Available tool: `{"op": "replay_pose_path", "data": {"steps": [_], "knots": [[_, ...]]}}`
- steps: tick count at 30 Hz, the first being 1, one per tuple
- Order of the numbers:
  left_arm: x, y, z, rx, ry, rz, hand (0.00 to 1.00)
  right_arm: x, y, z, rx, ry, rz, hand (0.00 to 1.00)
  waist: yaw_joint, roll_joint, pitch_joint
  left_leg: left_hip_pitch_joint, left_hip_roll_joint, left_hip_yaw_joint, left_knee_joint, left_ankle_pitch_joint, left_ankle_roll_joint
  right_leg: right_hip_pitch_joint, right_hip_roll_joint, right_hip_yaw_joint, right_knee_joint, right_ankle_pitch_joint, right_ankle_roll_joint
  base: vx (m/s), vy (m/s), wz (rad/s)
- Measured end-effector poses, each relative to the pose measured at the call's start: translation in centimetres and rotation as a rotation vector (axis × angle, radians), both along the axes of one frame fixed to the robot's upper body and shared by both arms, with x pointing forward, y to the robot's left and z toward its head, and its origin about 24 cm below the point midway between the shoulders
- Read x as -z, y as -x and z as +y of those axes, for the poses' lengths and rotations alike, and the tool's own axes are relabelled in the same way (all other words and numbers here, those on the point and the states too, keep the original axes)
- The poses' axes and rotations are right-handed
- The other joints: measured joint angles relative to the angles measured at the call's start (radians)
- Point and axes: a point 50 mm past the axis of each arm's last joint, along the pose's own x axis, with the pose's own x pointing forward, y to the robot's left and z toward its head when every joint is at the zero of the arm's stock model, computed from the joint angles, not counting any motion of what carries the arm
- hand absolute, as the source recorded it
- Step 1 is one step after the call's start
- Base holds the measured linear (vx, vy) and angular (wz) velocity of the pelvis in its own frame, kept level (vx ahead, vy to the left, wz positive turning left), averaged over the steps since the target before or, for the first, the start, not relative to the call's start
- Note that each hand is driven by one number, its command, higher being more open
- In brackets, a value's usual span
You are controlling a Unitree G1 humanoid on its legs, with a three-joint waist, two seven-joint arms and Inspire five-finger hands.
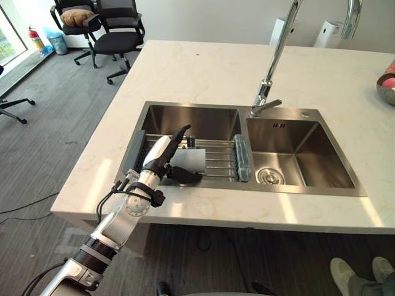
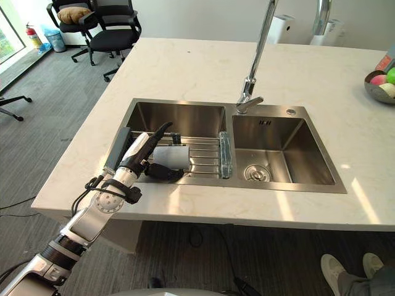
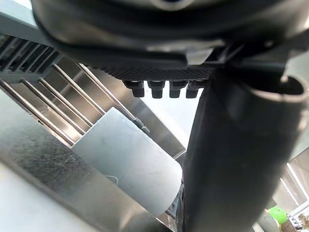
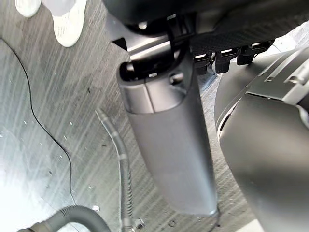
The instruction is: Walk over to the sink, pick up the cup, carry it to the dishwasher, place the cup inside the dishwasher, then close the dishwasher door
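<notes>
Reaching over the front rim of the sink [image 1: 290, 111], my left hand [image 1: 160, 159] spreads wide around the grey cup [image 1: 189, 160], thumb and fingers on opposite sides. That cup lies on its side on the wire rack [image 1: 220, 161] in the left basin. Whether my right hand [image 4: 169, 145], hanging above the floor [image 4: 53, 96], is spread or closed I cannot tell.

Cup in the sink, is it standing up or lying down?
Lying down: the cup rests on its side across the wire rack.
</notes>
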Motion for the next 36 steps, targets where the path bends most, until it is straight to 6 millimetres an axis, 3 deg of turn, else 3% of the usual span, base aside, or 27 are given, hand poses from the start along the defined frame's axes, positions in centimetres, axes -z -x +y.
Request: {"op": "replay_pose_path", "data": {"steps": [5, 15, 21, 27, 36], "knots": [[1.0, -0.9, 1.5, -0.104, -0.125, 0.009, 1.00, 0.0, -0.1, 0.2, 0.001, 0.007, -0.016, 1.00, -0.025, 0.001, -0.001, 0.000, 0.001, 0.016, 0.003, -0.004, -0.002, -0.009, 0.000, -0.002, -0.005, 0.007, -0.006, 0.06, -0.020, -0.12], [1.8, -1.2, 2.3, -0.128, -0.219, 0.021, 1.00, 0.0, -0.2, 0.1, -0.001, 0.014, -0.025, 1.00, -0.028, 0.009, 0.002, 0.005, 0.004, 0.024, 0.003, -0.004, -0.002, -0.014, 0.000, -0.016, -0.006, 0.020, -0.009, -0.02, -0.011, -0.05], [0.9, -2.2, 2.5, -0.030, -0.331, 0.096, 1.00, -0.1, 0.0, -0.2, -0.003, 0.021, -0.039, 1.00, -0.030, 0.024, 0.010, 0.006, 0.003, 0.021, 0.002, -0.004, -0.002, -0.019, -0.004, -0.031, -0.006, 0.026, -0.001, -0.06, 0.000, -0.05], [0.5, -2.4, 2.4, 0.008, -0.363, 0.171, 1.00, -0.2, 0.0, -1.0, -0.042, 0.043, -0.030, 1.00, -0.029, 0.056, 0.001, 0.004, 0.002, -0.009, 0.003, -0.004, -0.002, -0.015, -0.003, -0.041, -0.008, 0.026, 0.000, 0.00, -0.005, 0.01], [-0.2, -2.9, 2.5, 0.041, -0.409, 0.242, 1.00, -0.3, -0.1, -1.0, -0.072, 0.046, -0.029, 1.00, -0.038, 0.059, 0.002, 0.006, 0.001, -0.020, 0.002, -0.004, -0.002, -0.007, -0.003, -0.052, -0.008, 0.025, 0.001, -0.01, -0.005, 0.02]]}}
